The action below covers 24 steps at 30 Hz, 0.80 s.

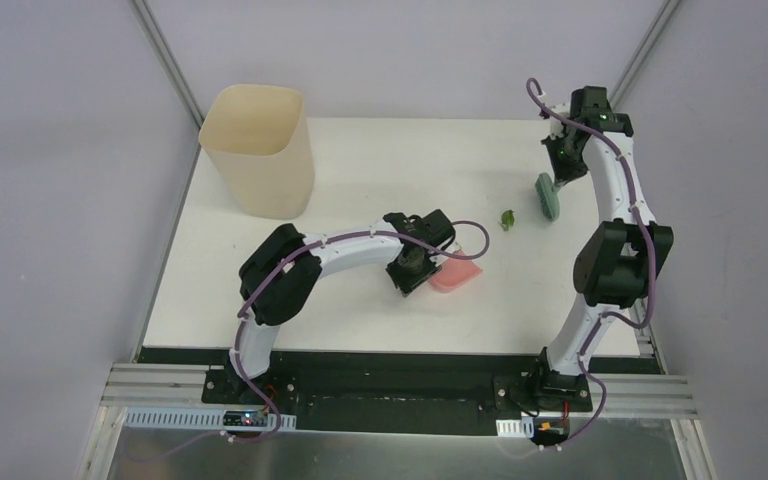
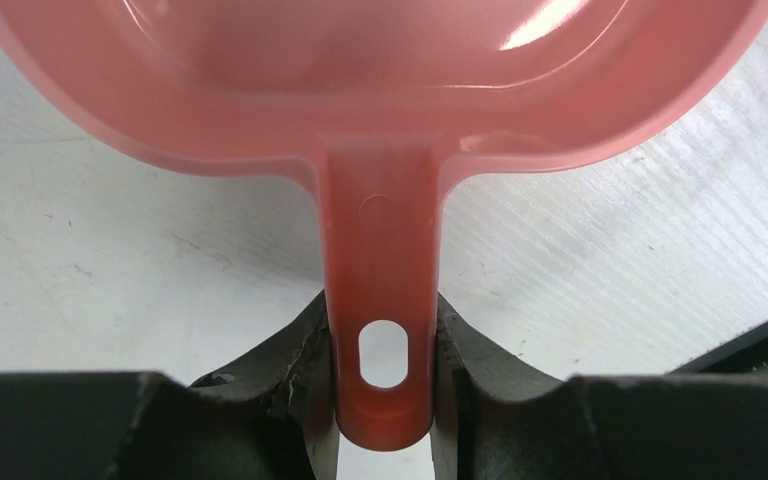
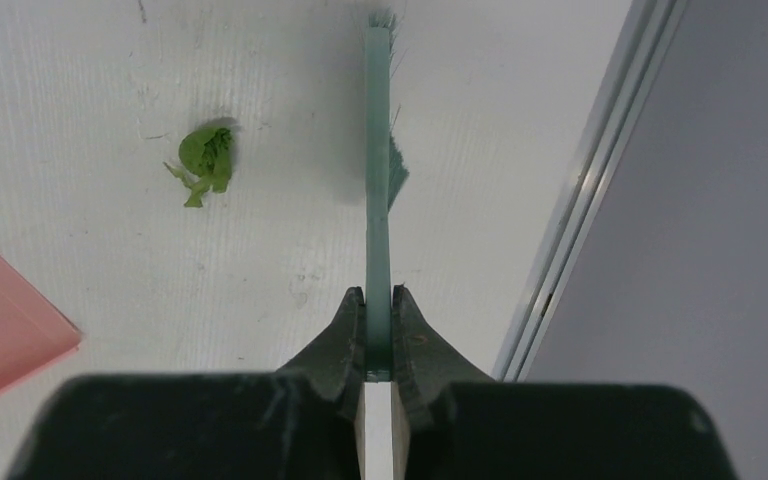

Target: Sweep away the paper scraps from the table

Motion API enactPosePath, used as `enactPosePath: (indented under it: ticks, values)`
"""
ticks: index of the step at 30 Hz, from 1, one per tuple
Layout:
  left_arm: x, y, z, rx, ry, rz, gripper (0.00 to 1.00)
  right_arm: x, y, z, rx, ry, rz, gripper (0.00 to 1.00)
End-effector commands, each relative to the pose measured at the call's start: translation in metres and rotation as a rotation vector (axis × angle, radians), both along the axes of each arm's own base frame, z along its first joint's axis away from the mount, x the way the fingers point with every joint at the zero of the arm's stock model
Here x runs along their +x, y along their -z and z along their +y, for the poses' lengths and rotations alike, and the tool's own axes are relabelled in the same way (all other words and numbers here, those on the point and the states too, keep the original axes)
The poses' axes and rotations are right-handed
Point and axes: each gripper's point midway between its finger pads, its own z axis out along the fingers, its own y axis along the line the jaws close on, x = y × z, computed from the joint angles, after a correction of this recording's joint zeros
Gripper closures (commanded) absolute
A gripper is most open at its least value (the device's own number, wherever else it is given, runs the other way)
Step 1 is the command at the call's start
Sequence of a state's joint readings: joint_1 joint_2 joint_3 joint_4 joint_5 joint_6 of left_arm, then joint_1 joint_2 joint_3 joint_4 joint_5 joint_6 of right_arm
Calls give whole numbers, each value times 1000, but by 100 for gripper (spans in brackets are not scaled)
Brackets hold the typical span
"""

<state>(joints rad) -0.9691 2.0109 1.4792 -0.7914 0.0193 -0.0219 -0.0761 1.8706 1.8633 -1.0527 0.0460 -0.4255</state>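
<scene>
While only 1 of the paper scraps (image 1: 507, 219) shows on the table (image 1: 360, 170) (a green wad, lying between the pink dustpan (image 1: 457, 272) and the teal brush (image 1: 548, 196), apart from both), this sweep leaves little room for error. The left gripper (image 2: 382, 350) is clamped on the dustpan handle, and the right gripper (image 3: 377, 335) pinches the brush's thin handle edge-on. A wad this light could skip sideways off the bristles and miss the pan mouth, or slip beneath its lip if the pan sits tilted off the surface. The narrow grip may also let the brush twist under load. The pan appears to carry no other scraps, so tipping it would not risk spilling any.
</scene>
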Motion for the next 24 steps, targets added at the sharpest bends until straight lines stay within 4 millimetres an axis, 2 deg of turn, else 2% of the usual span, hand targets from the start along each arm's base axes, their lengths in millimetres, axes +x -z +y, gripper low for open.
enactPosePath:
  ticks: [1, 5, 10, 19, 24]
  values:
    - [-5, -16, 4, 22, 31, 55, 84, -6, -3, 33, -9, -88, 41, 100]
    - [2, -33, 8, -55, -28, 155, 87, -20, 0, 71, 22, -157, 87, 100]
    - [18, -48, 22, -107, -82, 167, 88, -42, -4, 117, 157, -192, 129, 100]
    - [9, -36, 31, -53, -53, 222, 89, -76, -1, 158, 287, -216, 206, 100]
    - [5, -37, 29, -69, -35, 239, 89, -90, -12, 175, 400, -225, 220, 100]
